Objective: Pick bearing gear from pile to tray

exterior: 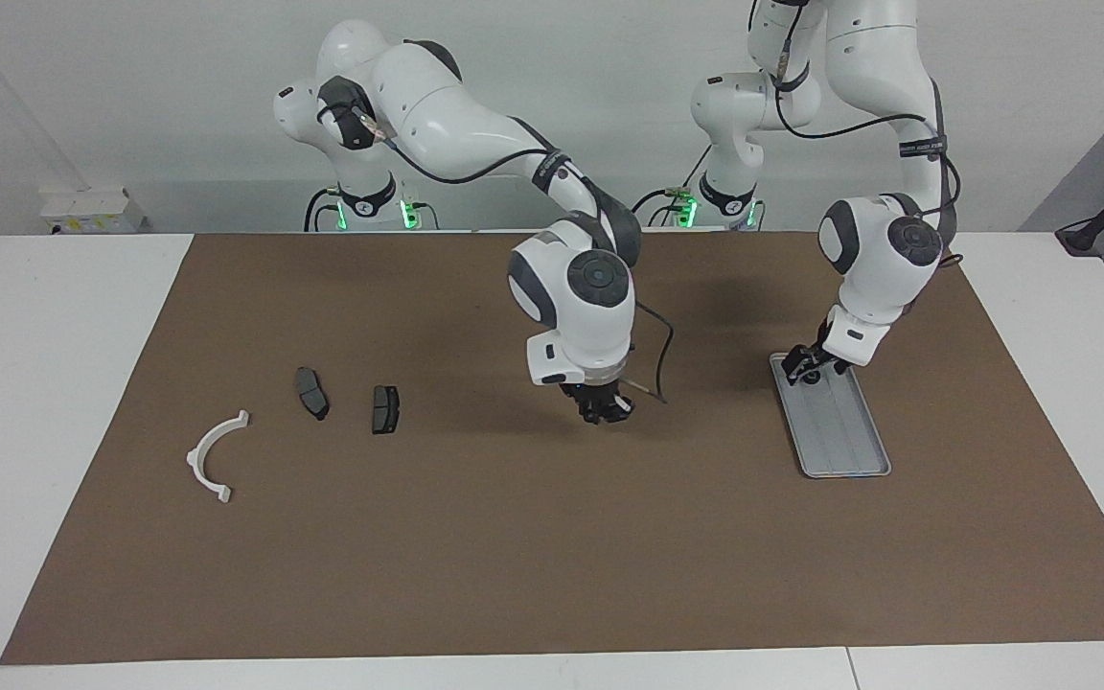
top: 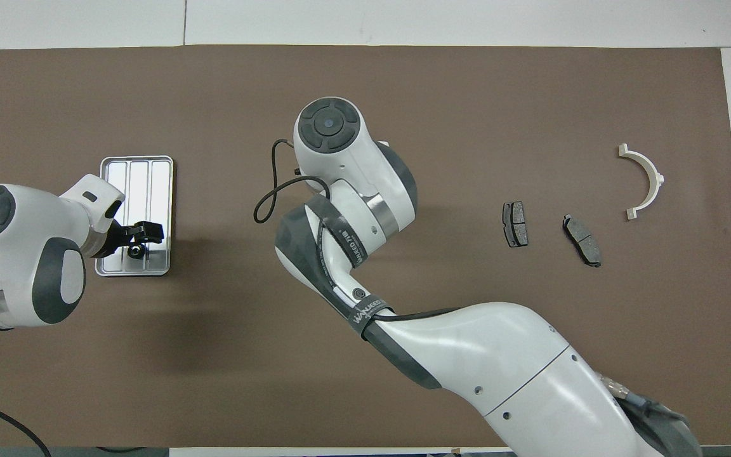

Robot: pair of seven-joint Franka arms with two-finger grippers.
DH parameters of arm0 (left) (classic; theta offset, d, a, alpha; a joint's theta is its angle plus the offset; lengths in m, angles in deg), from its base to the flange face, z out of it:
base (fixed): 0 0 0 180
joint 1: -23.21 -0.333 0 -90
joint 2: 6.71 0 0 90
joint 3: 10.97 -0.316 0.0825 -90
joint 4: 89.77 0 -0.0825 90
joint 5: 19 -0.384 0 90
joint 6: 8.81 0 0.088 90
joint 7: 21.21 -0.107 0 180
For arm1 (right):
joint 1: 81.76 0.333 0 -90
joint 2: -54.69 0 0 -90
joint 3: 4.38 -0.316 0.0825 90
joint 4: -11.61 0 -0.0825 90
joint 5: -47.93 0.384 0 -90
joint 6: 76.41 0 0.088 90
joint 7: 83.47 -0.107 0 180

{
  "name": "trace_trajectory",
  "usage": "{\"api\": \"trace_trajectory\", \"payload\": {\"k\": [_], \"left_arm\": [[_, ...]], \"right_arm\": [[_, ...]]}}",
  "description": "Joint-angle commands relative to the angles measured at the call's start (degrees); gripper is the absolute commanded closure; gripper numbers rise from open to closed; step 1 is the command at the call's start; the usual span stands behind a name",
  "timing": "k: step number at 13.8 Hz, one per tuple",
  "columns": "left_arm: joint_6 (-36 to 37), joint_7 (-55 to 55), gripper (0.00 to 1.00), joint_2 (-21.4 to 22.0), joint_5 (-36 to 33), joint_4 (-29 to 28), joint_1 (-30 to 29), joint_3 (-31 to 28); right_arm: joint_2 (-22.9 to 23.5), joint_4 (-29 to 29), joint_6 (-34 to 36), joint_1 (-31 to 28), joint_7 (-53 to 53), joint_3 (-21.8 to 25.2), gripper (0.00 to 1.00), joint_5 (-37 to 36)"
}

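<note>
The silver tray (exterior: 844, 441) lies on the brown mat toward the left arm's end; it also shows in the overhead view (top: 140, 174). A tiny black round gear (exterior: 813, 377) lies in the tray's end nearer the robots, also seen from overhead (top: 135, 252). My left gripper (exterior: 804, 367) hangs low over that end, open, with the gear just below its tips (top: 153, 232). My right gripper (exterior: 607, 410) hangs low over the middle of the mat; its wrist hides it from overhead. The pile lies toward the right arm's end.
The pile holds a white half-ring bracket (exterior: 212, 458) (top: 648, 181) and two dark grey brake pads (exterior: 311, 392) (exterior: 385, 409), also seen from overhead (top: 514, 223) (top: 582, 239). I see no gears among them. A cable loops beside the right wrist (top: 264, 203).
</note>
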Motion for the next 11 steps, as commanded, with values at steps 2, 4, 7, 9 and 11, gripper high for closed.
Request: {"api": "trace_trajectory", "payload": {"k": [2, 4, 7, 9, 11], "left_arm": [[-1.3, 3.6, 0.0, 0.4, -0.1, 0.2, 2.2, -0.4], [-0.5, 6.4, 0.0, 0.0, 0.1, 1.5, 2.4, -0.2], [0.0, 7.9, 0.0, -0.2, 1.3, 2.8, 2.7, 0.0], [2.2, 8.8, 0.0, -0.9, 1.9, 4.9, 4.3, 0.0], [4.6, 15.1, 0.0, -1.8, 2.3, 7.9, 6.7, -0.1]], "right_arm": [[2.2, -0.9, -3.5, 1.9, -6.1, 0.2, 1.0, 1.0], [3.4, -0.9, -4.6, 3.1, -7.2, 0.3, 1.0, 1.0], [4.6, -0.9, -6.3, 3.9, -7.4, 0.7, 1.0, 1.0], [4.9, -0.9, -6.3, 3.9, -7.4, 0.7, 1.0, 1.0], [4.8, -0.9, -6.3, 3.9, -7.5, 0.7, 1.0, 1.0]]}}
